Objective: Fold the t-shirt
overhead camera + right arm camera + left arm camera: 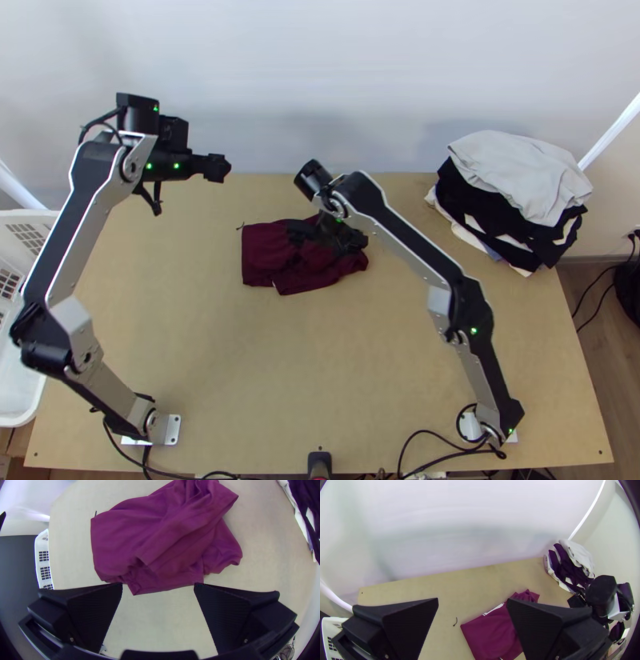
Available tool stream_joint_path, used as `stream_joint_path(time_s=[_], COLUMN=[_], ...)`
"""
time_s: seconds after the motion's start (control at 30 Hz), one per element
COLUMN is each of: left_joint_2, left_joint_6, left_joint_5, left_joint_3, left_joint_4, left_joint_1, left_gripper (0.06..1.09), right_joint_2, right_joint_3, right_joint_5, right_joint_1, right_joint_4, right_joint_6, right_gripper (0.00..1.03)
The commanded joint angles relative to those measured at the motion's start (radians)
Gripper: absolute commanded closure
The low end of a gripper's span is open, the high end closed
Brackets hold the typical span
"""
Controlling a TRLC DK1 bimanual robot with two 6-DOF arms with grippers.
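In the top view my right end effector (328, 234) covers part of the t-shirt (260, 256), and I can't see the cloth beneath. The view's left edge crops the white basket (32, 214); its right edge crops a black thing (630, 292) I can't identify. In the left wrist view, a finger of my left end effector (218, 168) hides some of the t-shirt, and the bottom edge cuts off more. The right wrist view crops the clothes pile (305, 510).
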Motion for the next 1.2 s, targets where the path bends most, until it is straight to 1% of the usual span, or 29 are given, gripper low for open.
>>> stream_joint_path(time_s=[0.0, 0.03, 0.1, 0.2, 0.33, 0.4, 0.53, 0.97, 1.0, 1.03, 1.07, 1.1, 1.17], left_joint_2=[-0.045, -0.048, -0.054, -0.058, -0.058, -0.058, -0.055, -0.054, -0.054, -0.054, -0.054, -0.054, -0.052], left_joint_6=[0.027, 0.028, 0.035, 0.042, 0.05, 0.053, 0.053, 0.053, 0.053, 0.053, 0.053, 0.053, 0.053], left_joint_5=[-0.007, -0.007, -0.007, -0.007, -0.007, -0.007, -0.007, -0.009, -0.009, -0.009, -0.007, -0.007, -0.009], left_joint_3=[-0.047, -0.049, -0.05, -0.049, -0.046, -0.044, -0.044, -0.046, -0.047, -0.049, -0.05, -0.053, -0.058], left_joint_4=[0.02, 0.02, 0.02, 0.02, 0.022, 0.023, 0.023, 0.025, 0.025, 0.025, 0.025, 0.025, 0.026], left_joint_1=[0.022, 0.027, 0.036, 0.047, 0.051, 0.053, 0.054, 0.079, 0.08, 0.082, 0.085, 0.086, 0.086], left_gripper=[0.09, 0.09, 0.09, 0.09, 0.09, 0.09, 0.09, 0.09, 0.09, 0.09, 0.09, 0.09, 0.09], right_joint_2=[0.033, 0.034, 0.042, 0.062, 0.083, 0.085, 0.082, 0.14, 0.14, 0.14, 0.138, 0.138, 0.14], right_joint_3=[0.007, 0.002, 0.001, 0.001, -0.001, -0.007, -0.009, -0.018, -0.018, -0.018, -0.018, -0.018, -0.018], right_joint_5=[0.006, 0.006, 0.006, 0.004, 0.004, 0.004, 0.004, 0.003, 0.004, 0.004, 0.004, 0.004, 0.004], right_joint_1=[-0.008, -0.011, -0.018, -0.03, -0.041, -0.042, -0.041, -0.044, -0.045, -0.045, -0.048, -0.053, -0.057], right_joint_4=[0.06, 0.091, 0.127, 0.164, 0.169, 0.167, 0.149, 0.157, 0.157, 0.157, 0.158, 0.16, 0.161], right_joint_6=[-0.034, -0.053, -0.08, -0.08, -0.074, -0.074, -0.073, -0.073, -0.074, -0.079, -0.079, -0.077, -0.08], right_gripper=[0.16, 0.18, 0.27, 0.28, 0.28, 0.33, 0.33, 0.34, 0.37, 0.48, 0.55, 0.58, 0.6])
